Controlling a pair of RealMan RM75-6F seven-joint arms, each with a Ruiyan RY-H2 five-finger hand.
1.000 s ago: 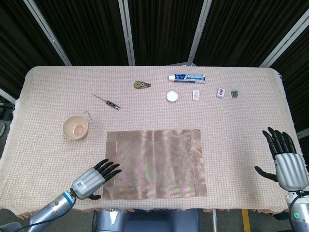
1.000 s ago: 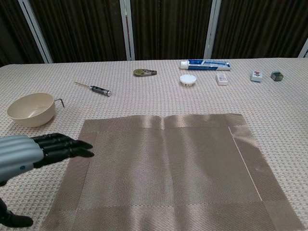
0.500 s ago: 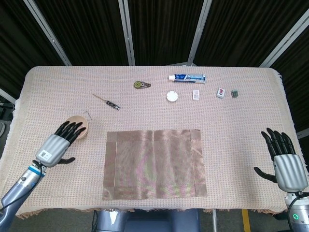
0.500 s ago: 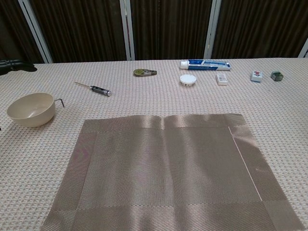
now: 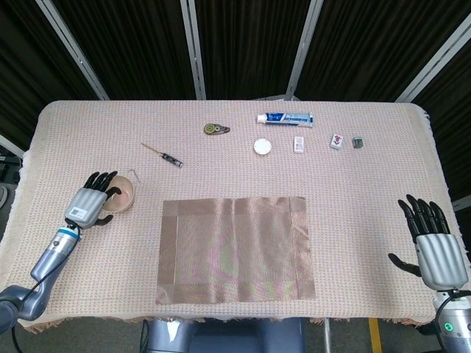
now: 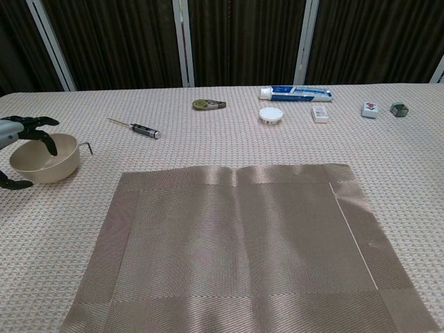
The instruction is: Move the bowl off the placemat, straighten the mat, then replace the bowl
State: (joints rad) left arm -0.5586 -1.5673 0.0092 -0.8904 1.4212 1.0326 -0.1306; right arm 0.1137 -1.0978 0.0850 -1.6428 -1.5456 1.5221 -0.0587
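The cream bowl [image 5: 122,194] [image 6: 46,159] stands on the tablecloth, left of the brown woven placemat [image 5: 234,248] [image 6: 243,239]. The mat lies flat and square to the table with nothing on it. My left hand [image 5: 90,201] [image 6: 19,129] is at the bowl's left side. Its fingers [image 6: 46,136] reach over the rim into the bowl. Its thumb sits low outside the bowl wall, and I see no firm grip. My right hand [image 5: 434,246] hovers at the table's near right corner, fingers spread, holding nothing. The chest view does not show the right hand.
Behind the mat lie a small screwdriver [image 5: 163,155] [image 6: 135,128], a tape measure [image 5: 215,129], a toothpaste tube [image 5: 284,118], a white lid [image 5: 262,146], a small white box [image 5: 298,144] and two small cubes [image 5: 337,140]. A metal hook [image 5: 133,175] lies by the bowl.
My left hand left the mat's near left corner and travelled up and left to the bowl, where its fingers now hang over the rim. The right hand barely moved.
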